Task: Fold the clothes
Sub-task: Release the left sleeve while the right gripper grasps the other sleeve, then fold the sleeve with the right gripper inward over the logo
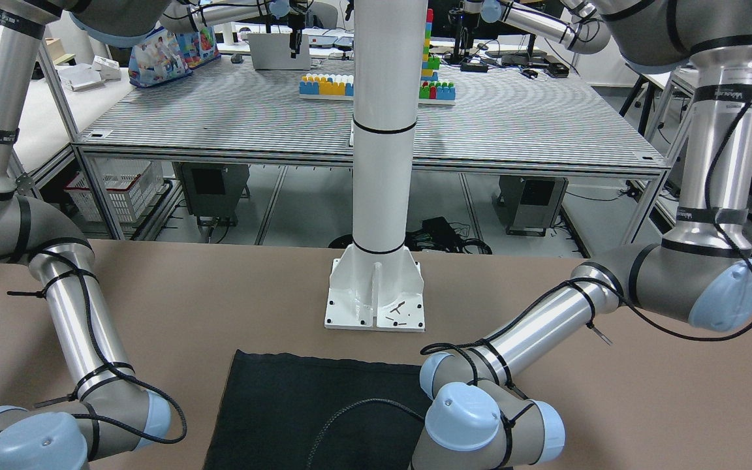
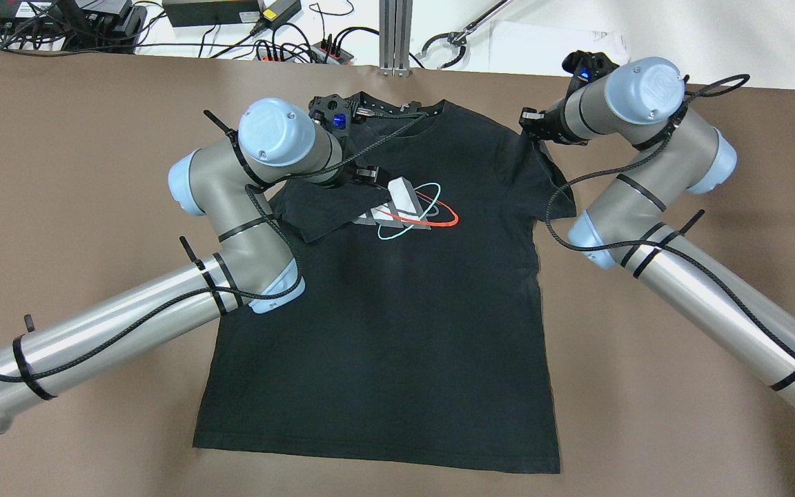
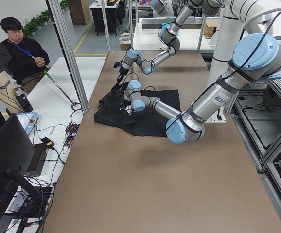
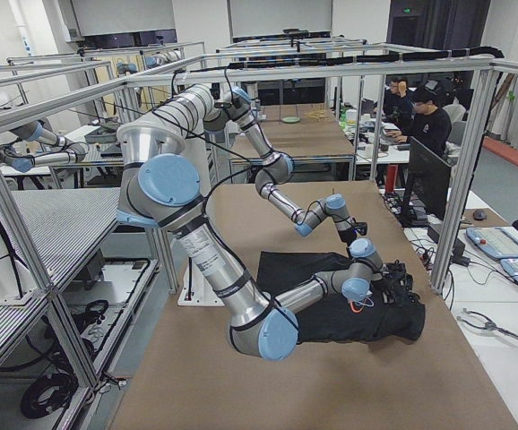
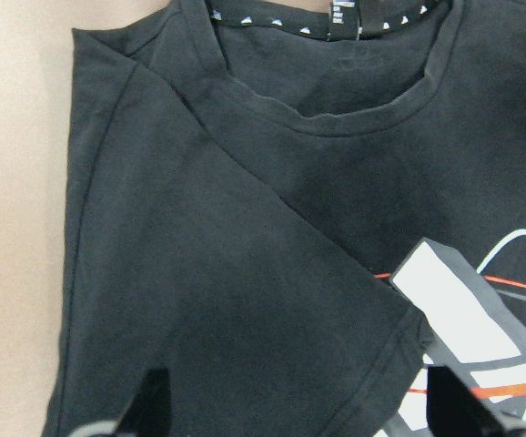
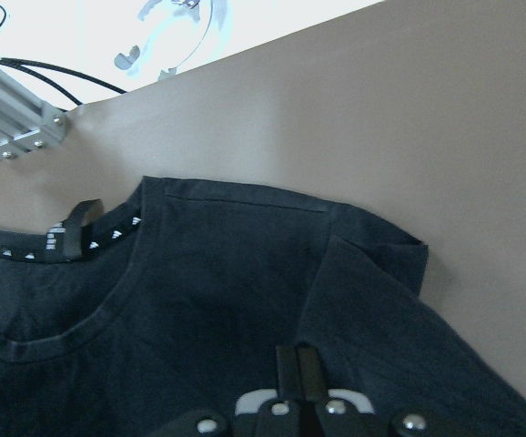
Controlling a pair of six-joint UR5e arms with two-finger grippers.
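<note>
Item: black short-sleeved cotton T-shirt [image 2: 397, 331] with a red, teal and white chest print, laid flat on the brown table [image 2: 646, 414], hem toward the robot, collar away.

- **Folded sleeve** [image 2: 321, 207]: turned inward over the chest. The left gripper [image 5: 299, 405] is held above it, jaws spread, nothing held.
- **Right gripper** [image 6: 292, 369]: set at the opposite shoulder, jaws pressed together. Whether fabric is caught cannot be told.
- **Step in hand:** the outstretched sleeve [image 2: 553, 186] is judged best pinched at its outer edge and laid inward flat, without the body being dragged.
- **Possible snag:** braided black arm cable [image 2: 384, 138], hanging above the shirt.
- **Beyond the table edge:** black power leads [image 2: 287, 48].

Black cloth [image 1: 297, 405] on brown table [image 1: 219, 294] before white pillar [image 1: 382, 163]
</note>
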